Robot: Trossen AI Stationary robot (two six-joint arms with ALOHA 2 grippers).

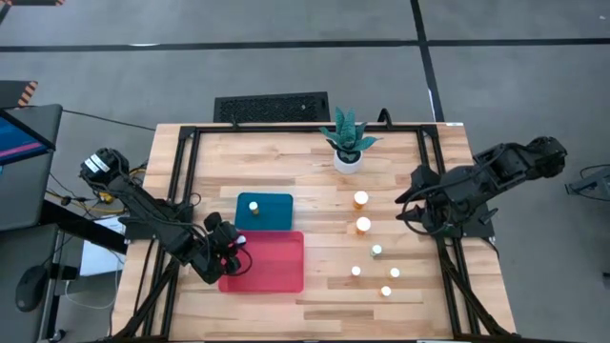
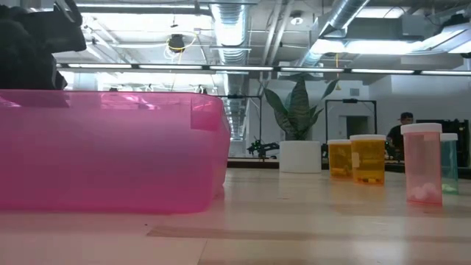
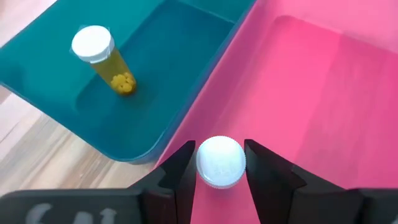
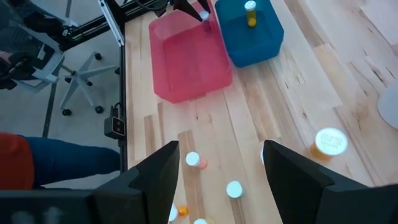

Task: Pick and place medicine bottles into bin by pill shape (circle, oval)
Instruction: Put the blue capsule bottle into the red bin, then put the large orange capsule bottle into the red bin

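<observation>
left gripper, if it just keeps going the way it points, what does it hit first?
Probably the floor of the pink bin. The left gripper points down into it, shut on a white-capped bottle, so that bottle would touch first. The teal bin lies off to one side. Depth is unclear.

In the left wrist view only the white cap of the small bottle (image 3: 220, 161) between the dark fingers shows; its body and pills are hidden below. In the low view the translucent pink plastic bin (image 2: 110, 151) is cut off at the left edge. From above, the pills in the six tiny white-capped bottles (image 1: 376, 251) standing on the pale wooden table (image 1: 324, 314) are too small to tell.
</observation>
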